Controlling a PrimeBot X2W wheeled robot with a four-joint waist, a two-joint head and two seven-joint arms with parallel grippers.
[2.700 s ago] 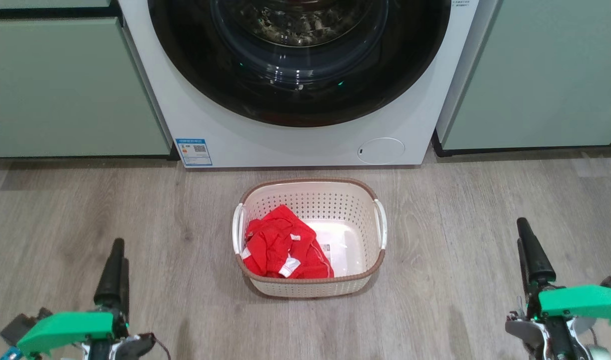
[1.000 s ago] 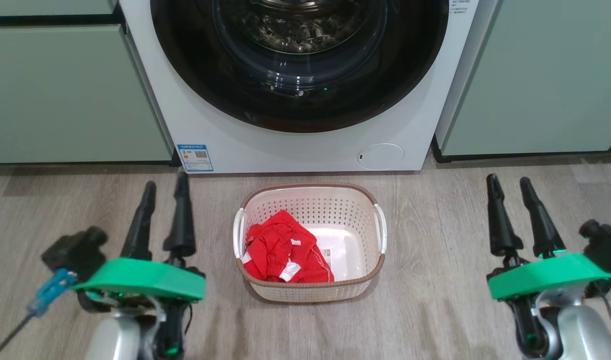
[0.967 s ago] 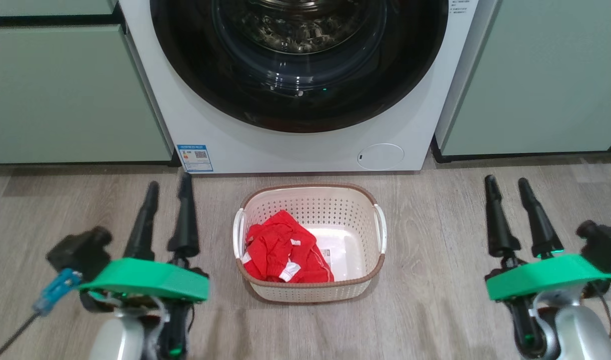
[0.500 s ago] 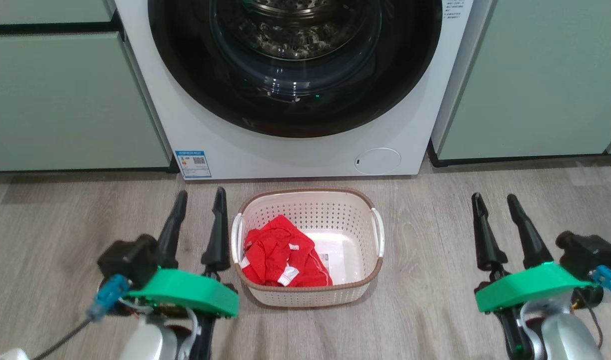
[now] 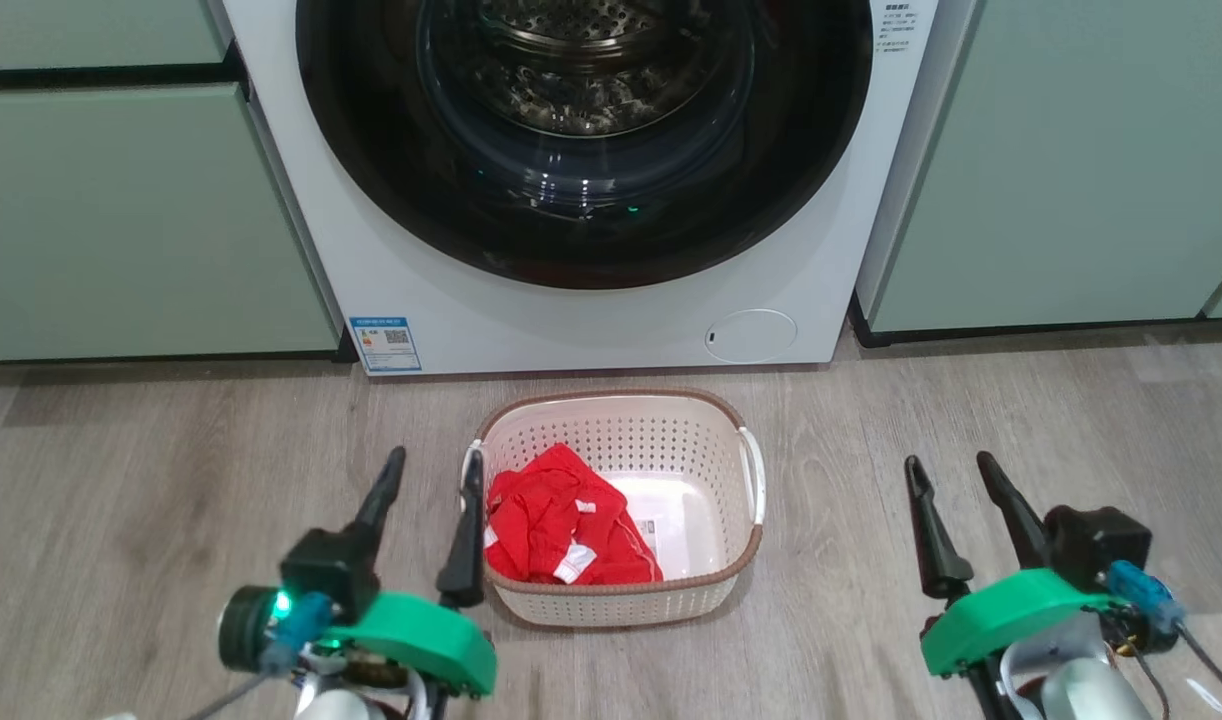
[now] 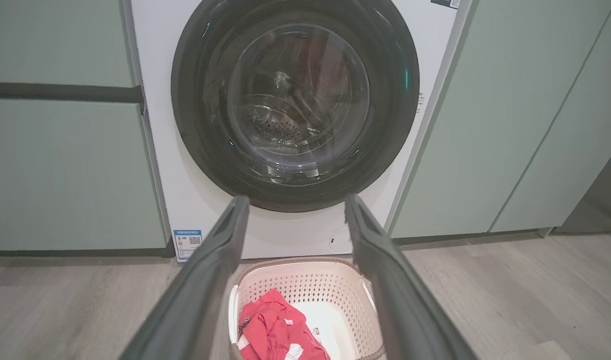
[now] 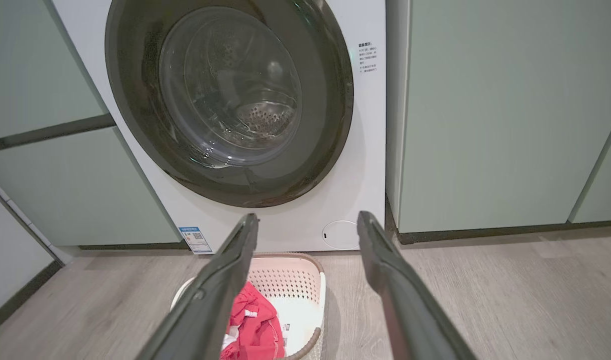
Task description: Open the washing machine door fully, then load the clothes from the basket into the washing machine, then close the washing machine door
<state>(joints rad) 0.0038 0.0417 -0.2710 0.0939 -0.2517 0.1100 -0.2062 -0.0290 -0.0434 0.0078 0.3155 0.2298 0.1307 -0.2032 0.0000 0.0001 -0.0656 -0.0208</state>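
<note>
1. Red clothes point(image 5: 556, 525) lie bunched in the left half of the basket point(image 5: 626, 605). They are just to the right of our left gripper point(image 5: 436, 455) and well to the left of our right gripper point(image 5: 947, 460).
2. Our left gripper stands wide, with nothing between its fingers. In the head view its inner finger point(image 5: 468, 530) overlaps the basket's left side, and we cannot tell whether they touch.
3. In the left wrist view the basket sits low between the two fingers, with the clothes nearer the left one.
4. Our right gripper is also spread wide and empty. It hangs over bare wooden floor point(image 5: 1071, 400), well apart from the basket's right side.
5. In the right wrist view the basket and clothes lie down and to the left, partly hidden behind the left finger.
6. Ahead of both grippers and beyond the basket, the washing machine door point(image 5: 371, 200) stands slightly ajar. Neither gripper touches it.
7. In the left wrist view the door's lower rim sits just above the gap between the fingertips. In the right wrist view the door stands up and to the left of them.
8. Through the door's glass we see the perforated steel drum point(image 5: 581, 60).
</note>
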